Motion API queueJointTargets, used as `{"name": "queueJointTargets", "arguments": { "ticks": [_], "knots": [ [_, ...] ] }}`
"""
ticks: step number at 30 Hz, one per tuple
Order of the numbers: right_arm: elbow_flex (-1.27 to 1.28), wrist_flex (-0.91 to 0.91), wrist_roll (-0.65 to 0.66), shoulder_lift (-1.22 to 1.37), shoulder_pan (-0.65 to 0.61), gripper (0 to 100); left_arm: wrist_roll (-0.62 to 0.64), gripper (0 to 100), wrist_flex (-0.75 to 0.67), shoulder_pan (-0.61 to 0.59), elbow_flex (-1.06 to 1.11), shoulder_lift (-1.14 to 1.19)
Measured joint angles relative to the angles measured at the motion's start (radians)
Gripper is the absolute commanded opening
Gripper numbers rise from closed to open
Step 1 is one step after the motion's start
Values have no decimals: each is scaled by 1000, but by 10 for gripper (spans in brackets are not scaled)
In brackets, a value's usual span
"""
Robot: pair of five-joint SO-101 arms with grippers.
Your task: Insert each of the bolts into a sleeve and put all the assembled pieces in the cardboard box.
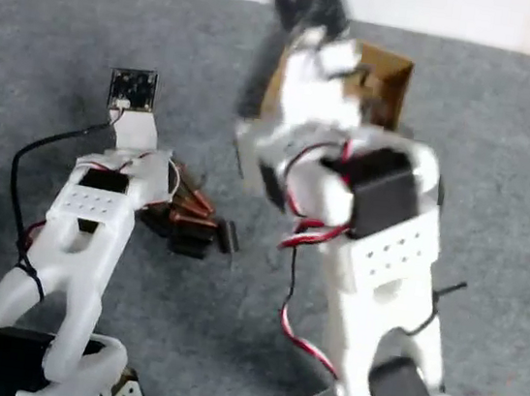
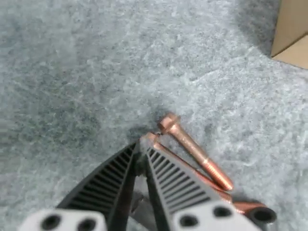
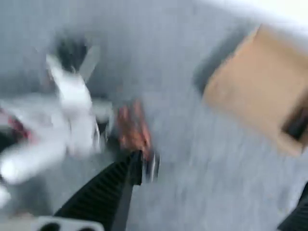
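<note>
Counted in the left wrist view: 2 copper bolts (image 2: pixel 193 153) lying side by side on the grey table (image 2: pixel 72 72), with hex heads and shanks threaded at the end, plus 1 black sleeve (image 2: pixel 254 211) with a dark bore by their shank ends. The left gripper (image 2: pixel 144 147) has its jaws together, tips at one bolt's head (actual pinch unclear). 1 cardboard box (image 2: pixel 291 33) sits well apart. The right gripper (image 3: pixel 219 175) has its jaws wide apart, over the table near the box.

Taking the left gripper's (image 2: pixel 144 146) pointing as twelve, its ribbed fingers are pressed together. A copper bolt (image 2: pixel 192 154) lies just beside them at two o'clock, and the cardboard box (image 2: pixel 293 33) is well beyond at one.
</note>
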Motion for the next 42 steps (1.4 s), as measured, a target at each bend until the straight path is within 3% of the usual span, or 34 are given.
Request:
{"name": "queueJointTargets", "arguments": {
  "ticks": [7, 11, 17, 22, 26, 28, 32, 36, 42],
  "knots": [
    [795, -333, 158, -184, 2, 446, 48, 6, 106, -9, -60, 2],
    [1049, -491, 164, -192, 2, 446, 49, 6, 121, 14, -63, 2],
    [1137, -603, 121, -206, 2, 446, 63, 8, 133, 60, -109, 31],
    [1142, -624, 112, -206, 18, 446, 86, 8, 157, 63, -256, 264],
    [1146, -641, 112, -206, 109, 446, 106, 8, 310, 92, -451, 459],
    [1149, -658, 112, -206, 163, 446, 178, 12, 425, 126, -557, 502],
    [1149, -687, 112, -206, 227, 446, 325, 137, 631, 178, -707, 555],
    [1149, -695, 110, -206, 232, 446, 358, 278, 663, 170, -753, 641],
    [1178, -695, 110, -206, 235, 446, 374, 194, 663, 173, -816, 743]
  ]
}}
